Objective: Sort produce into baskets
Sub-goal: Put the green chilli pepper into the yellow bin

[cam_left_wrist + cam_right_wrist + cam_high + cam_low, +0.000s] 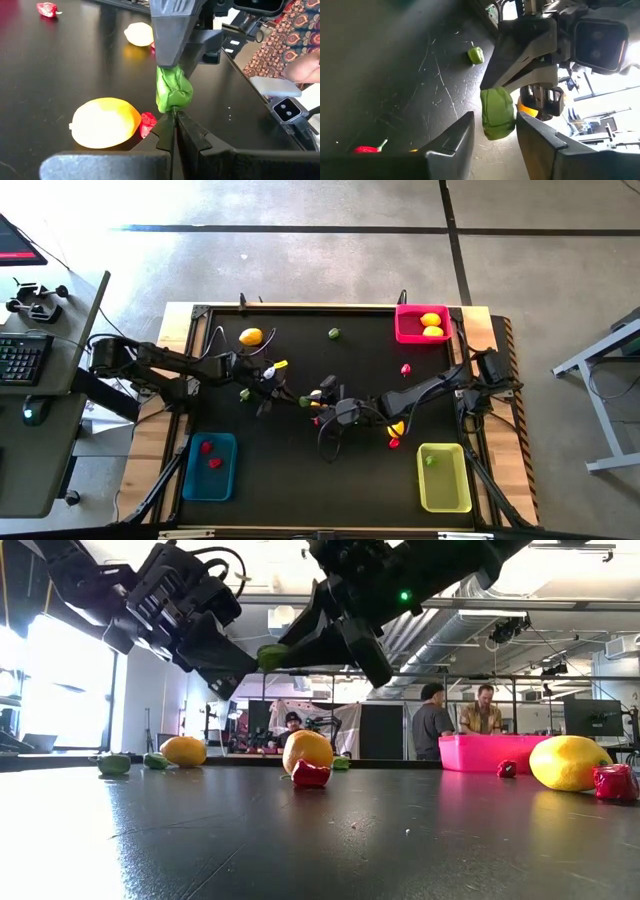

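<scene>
Above the table's middle, my left gripper (288,397) is clenched on a green pepper (304,401) held in the air — the right gripper (318,398) meets it there, fingers (457,137) either side but not yet closed. Farther right sit the pink basket (411,333) and yellow-green basket (444,496).

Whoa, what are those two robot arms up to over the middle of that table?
They are sorting toy produce into baskets, and just now are passing a piece between them. The left gripper, shut, holds a green pepper in the air mid-table, and the right gripper has its open fingers on either side of it. The pink basket holds two lemons, the blue basket two red pieces, the yellow-green basket one green piece.
</scene>
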Robot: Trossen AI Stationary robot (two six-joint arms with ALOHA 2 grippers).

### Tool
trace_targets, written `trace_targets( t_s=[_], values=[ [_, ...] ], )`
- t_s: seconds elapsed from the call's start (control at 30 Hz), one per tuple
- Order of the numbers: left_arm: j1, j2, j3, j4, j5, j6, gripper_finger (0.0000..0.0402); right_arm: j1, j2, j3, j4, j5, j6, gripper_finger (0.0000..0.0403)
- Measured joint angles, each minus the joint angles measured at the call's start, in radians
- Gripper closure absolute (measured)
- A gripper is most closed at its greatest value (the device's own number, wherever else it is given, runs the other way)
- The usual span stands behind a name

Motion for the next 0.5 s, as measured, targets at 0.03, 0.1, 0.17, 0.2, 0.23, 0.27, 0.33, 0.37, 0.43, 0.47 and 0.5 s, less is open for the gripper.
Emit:
trace_targets(
  t_s=[0.03,0.1,0.17,0.2,0.23,0.27,0.33,0.37,0.43,0.47,0.5],
  values=[
    [0.0,0.0,0.0,0.0,0.0,0.0,0.0401,0.0,0.0,0.0,0.002,0.0,0.0,0.0274],
    [0.0,0.0,0.0,0.001,0.0,0.0,0.0401,0.0,0.0,0.0,0.008,0.0,-0.001,0.0284],
    [0.0,0.0,0.0,0.0,0.0,0.002,0.0401,0.0,0.0,0.0,0.008,0.002,-0.001,0.0296],
    [0.0,0.0,0.0,0.0,0.0,0.002,0.0401,0.0,0.0,0.0,0.008,0.003,-0.001,0.0304],
    [0.0,0.0,0.0,0.0,0.0,0.002,0.0401,0.0,0.0,0.0,0.009,0.003,-0.001,0.0312],
    [0.0,0.0,0.0,0.001,0.0,0.004,0.0401,0.0,0.0,-0.001,0.014,0.003,0.001,0.0321],
    [0.0,0.0,0.0,0.002,0.0,0.02,0.0401,0.0,0.0,-0.001,0.016,0.004,-0.001,0.0337],
    [-0.001,0.0,0.0,0.003,-0.004,0.03,0.0401,0.0,0.0,-0.001,0.017,0.004,-0.001,0.0345],
    [-0.007,0.0,0.0,0.002,-0.014,0.05,0.0399,0.0,0.0,-0.001,0.018,0.005,0.001,0.0359],
    [-0.013,0.0,0.0,0.002,-0.022,0.065,0.0396,0.0,-0.001,-0.002,0.016,0.005,0.004,0.0365],
    [-0.02,0.0,0.0,0.003,-0.035,0.08,0.0392,0.002,-0.003,-0.002,0.013,0.004,0.011,0.0369]
  ],
)
